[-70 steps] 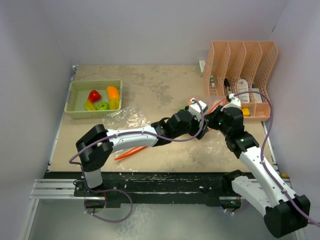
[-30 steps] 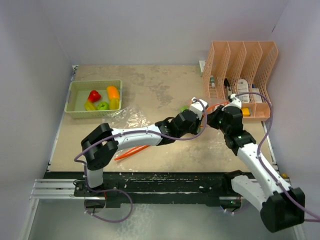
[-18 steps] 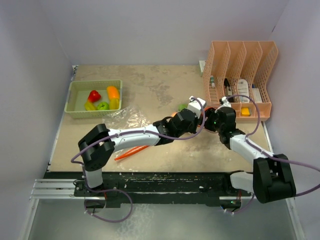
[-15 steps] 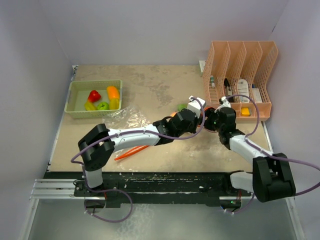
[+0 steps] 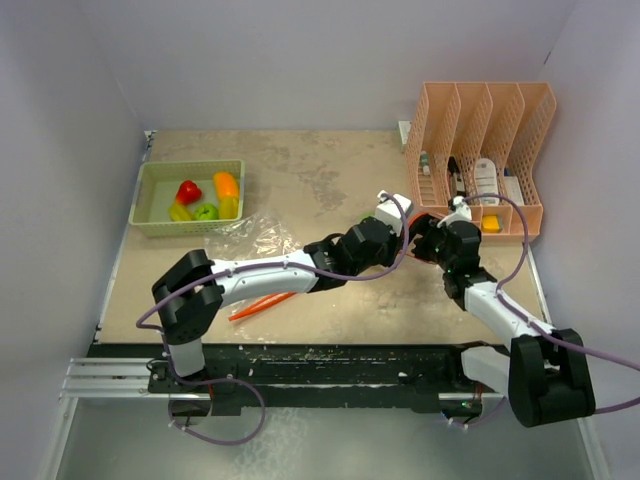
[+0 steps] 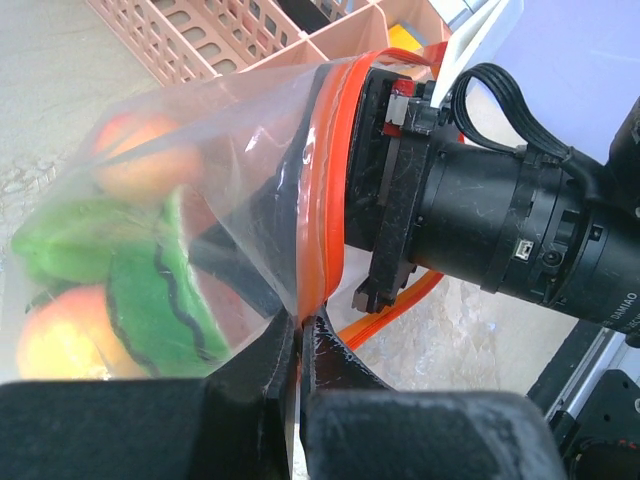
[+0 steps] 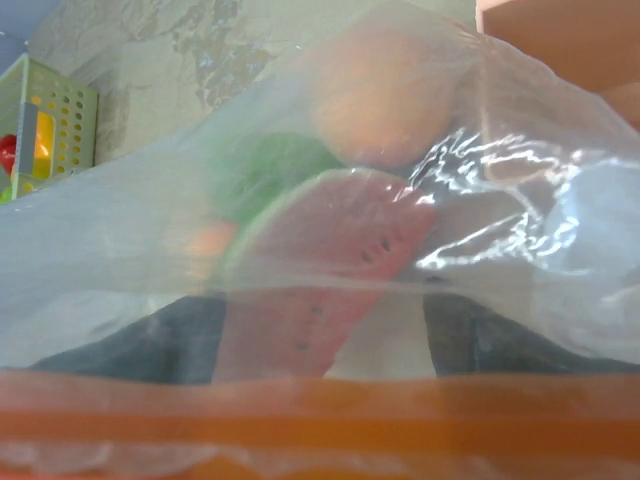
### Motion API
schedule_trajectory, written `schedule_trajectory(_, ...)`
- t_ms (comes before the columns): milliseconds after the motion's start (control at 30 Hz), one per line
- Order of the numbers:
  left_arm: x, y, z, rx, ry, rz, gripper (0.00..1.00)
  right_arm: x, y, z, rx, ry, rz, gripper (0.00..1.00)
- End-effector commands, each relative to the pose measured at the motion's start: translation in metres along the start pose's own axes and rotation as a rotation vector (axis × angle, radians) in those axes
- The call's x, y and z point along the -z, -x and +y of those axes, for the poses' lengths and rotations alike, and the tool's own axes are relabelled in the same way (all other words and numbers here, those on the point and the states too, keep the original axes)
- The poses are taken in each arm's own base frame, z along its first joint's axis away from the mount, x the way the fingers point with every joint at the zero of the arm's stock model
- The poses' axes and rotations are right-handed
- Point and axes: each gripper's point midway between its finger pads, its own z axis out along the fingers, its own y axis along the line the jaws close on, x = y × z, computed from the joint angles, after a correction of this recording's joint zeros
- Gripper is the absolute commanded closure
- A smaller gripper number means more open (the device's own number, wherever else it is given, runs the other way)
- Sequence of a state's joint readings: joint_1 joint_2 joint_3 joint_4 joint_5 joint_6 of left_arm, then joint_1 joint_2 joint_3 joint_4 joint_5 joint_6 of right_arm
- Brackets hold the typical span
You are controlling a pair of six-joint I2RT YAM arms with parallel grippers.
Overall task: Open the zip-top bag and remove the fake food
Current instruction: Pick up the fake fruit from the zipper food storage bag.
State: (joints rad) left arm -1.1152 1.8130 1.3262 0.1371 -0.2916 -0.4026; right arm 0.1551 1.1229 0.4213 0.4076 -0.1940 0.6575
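Clear zip-top plastic bag with an orange zip strip (image 6: 250,140) is right of centre on the beige mottled desk (image 5: 320,165), just left of the peach lattice file organizer (image 5: 480,105), caught between the two tools. Through the film: watermelon slice toy with striped green rind and red flesh (image 7: 345,255), bright green toy (image 6: 65,240), peach-coloured round toy (image 7: 385,95), yellow-orange round toy (image 6: 55,345), all packed together and touching. Left tool (image 6: 298,328) is pinched narrow on the bag film right below the orange strip, at the mouth edge. Right tool (image 7: 315,345) faces it at the bag mouth, and the orange strip curves across the front of its black body in the left wrist view. Its dark fingers (image 7: 125,345) show blurred through the plastic, spread wide, with the watermelon slice between them; contact with the slice can't be told, nor whether the fingers are inside the bag or behind the film. Nothing is clamped by this tool. Further out, a crumpled sheet of clear plastic (image 5: 250,238) lies flat on the desk left of centre, and a loose orange strip (image 5: 262,303) lies under the left arm. Pale green plastic basket (image 5: 190,166) sits far left and holds red, orange, yellow and green toy foods (image 5: 188,190). The organizer's front tray carries white bottles (image 5: 486,178) and a small yellow block (image 5: 490,224).
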Motion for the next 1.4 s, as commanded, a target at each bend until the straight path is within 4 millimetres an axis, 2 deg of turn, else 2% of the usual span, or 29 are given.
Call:
schedule_trajectory(0,-0.003,-0.004,0.011,0.016,0.038,0.007,0.98,0.010,0.016,0.049,-0.034,0.195,-0.032,0.16)
schedule_trajectory(200,-0.003,-0.005,0.011,0.017,0.035,0.009,0.98,0.010,0.004,0.049,-0.067,0.210,0.011,0.15)
schedule_trajectory(333,-0.002,-0.007,0.012,0.018,0.034,0.012,0.98,0.003,-0.001,0.055,-0.090,0.259,0.041,0.14)
schedule_trajectory(400,-0.001,-0.008,0.012,0.019,0.031,0.015,0.98,0.001,-0.005,0.059,-0.106,0.290,0.055,0.32)
schedule_trajectory(467,0.001,-0.009,0.013,0.021,0.034,0.015,0.98,0.001,-0.007,0.058,-0.124,0.288,0.059,0.62)
schedule_trajectory(533,0.003,-0.007,0.014,0.022,0.037,0.008,0.98,0.004,-0.005,0.055,-0.124,0.271,0.042,0.85)
schedule_trajectory(600,0.004,-0.006,0.015,0.022,0.042,0.005,0.98,0.009,0.000,0.056,-0.110,0.262,0.021,0.98)
schedule_trajectory(633,0.004,-0.005,0.016,0.022,0.044,0.002,0.98,0.012,0.003,0.057,-0.100,0.262,0.011,1.00)
schedule_trajectory(867,-0.002,-0.008,0.014,0.023,0.040,0.004,0.98,0.031,0.016,0.062,-0.087,0.242,-0.040,1.00)
schedule_trajectory(1033,-0.001,-0.006,0.013,0.022,0.031,0.001,0.98,0.012,0.008,0.052,-0.073,0.206,0.020,0.64)
schedule_trajectory(1233,0.008,-0.002,0.020,0.010,0.063,-0.010,0.98,-0.018,-0.005,0.045,-0.077,0.196,0.092,0.42)
schedule_trajectory(1367,0.008,-0.004,0.022,0.006,0.069,-0.006,0.98,-0.034,-0.015,0.055,-0.067,0.220,0.139,0.26)
